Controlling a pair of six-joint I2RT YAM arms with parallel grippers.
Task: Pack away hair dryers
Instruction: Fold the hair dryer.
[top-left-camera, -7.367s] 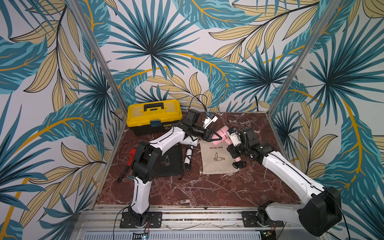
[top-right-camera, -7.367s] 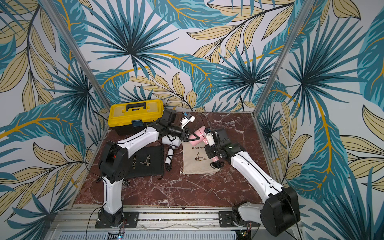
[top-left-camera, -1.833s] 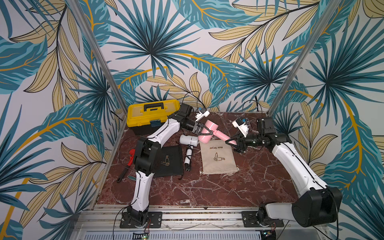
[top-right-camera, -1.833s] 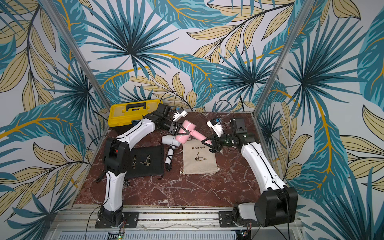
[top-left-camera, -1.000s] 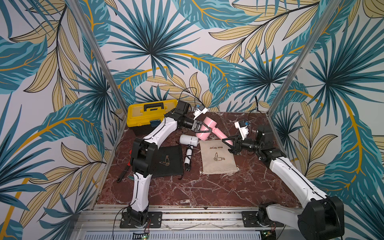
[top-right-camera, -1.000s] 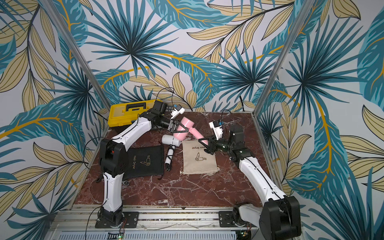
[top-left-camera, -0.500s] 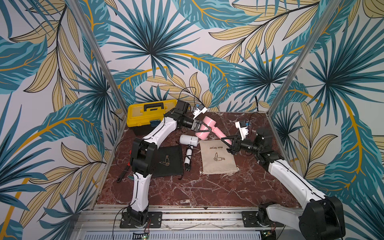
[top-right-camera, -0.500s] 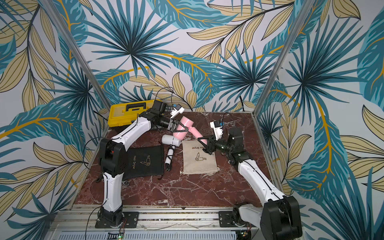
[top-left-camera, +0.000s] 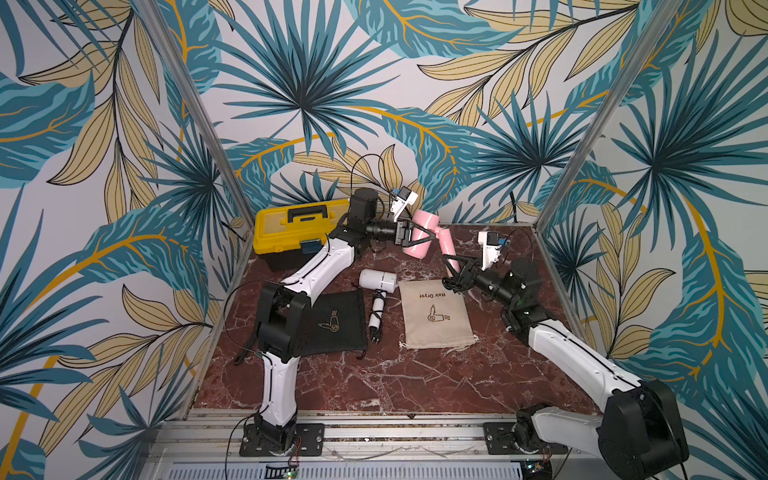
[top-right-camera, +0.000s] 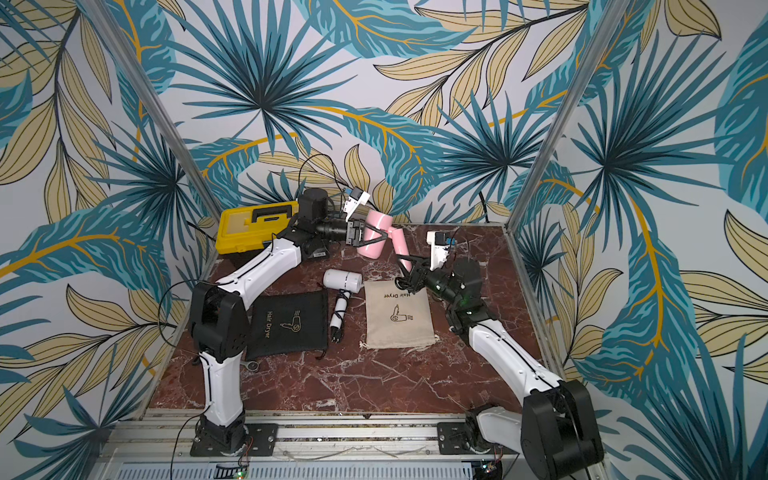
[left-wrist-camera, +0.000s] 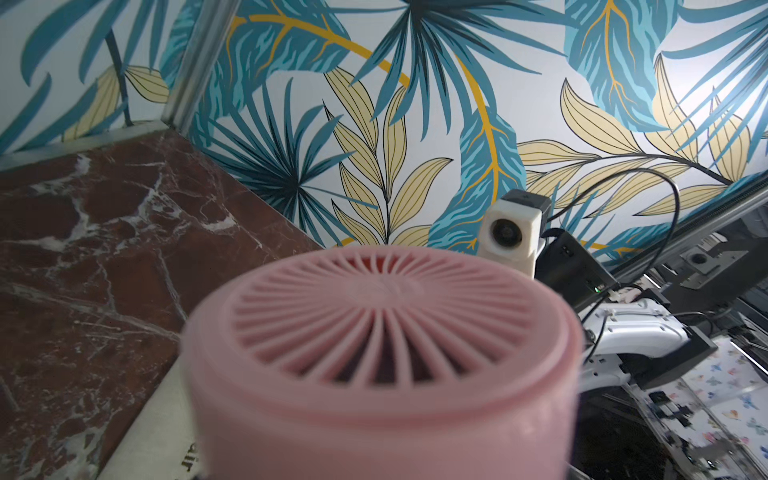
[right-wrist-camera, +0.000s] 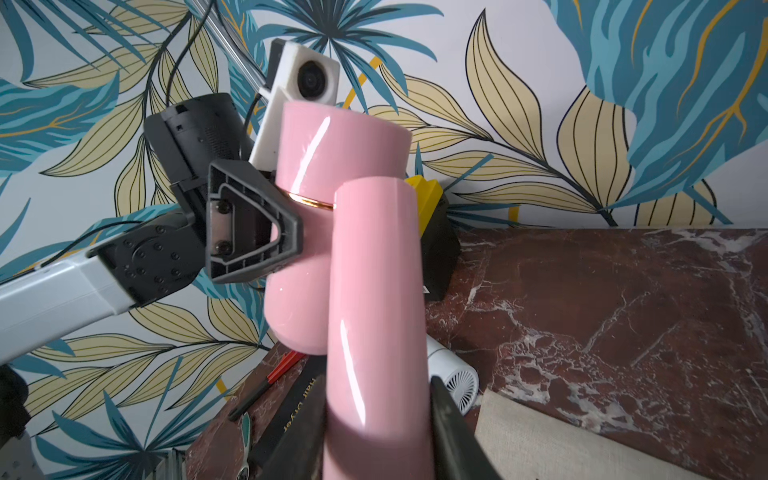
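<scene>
The step in hand looks like a two-gripper handling of the pink hair dryer (top-left-camera: 426, 220), which is lifted clear of the marble table (top-left-camera: 395, 382), above and just behind the far edge of the beige pouch (top-left-camera: 436, 316). The left gripper (top-left-camera: 430, 236) is clamped across the dryer's barrel. The right gripper (top-left-camera: 456, 270), over the pouch's far right corner, has its jaws set narrowly on either side of the slim handle, and in the right wrist view they appear to press on it. Whether this is a handover or a folding of the handle cannot be told.

The white hair dryer (top-left-camera: 379, 280) lies on the table just left of the beige pouch, between it and the black pouch (top-left-camera: 336, 324), so neither dryer is packed yet.

The beige pouch lies flat and closed. The next move probably calls for one gripper to let go and lift its mouth while the other carries the pink dryer over, keeping the trailing cord from snagging.
</scene>
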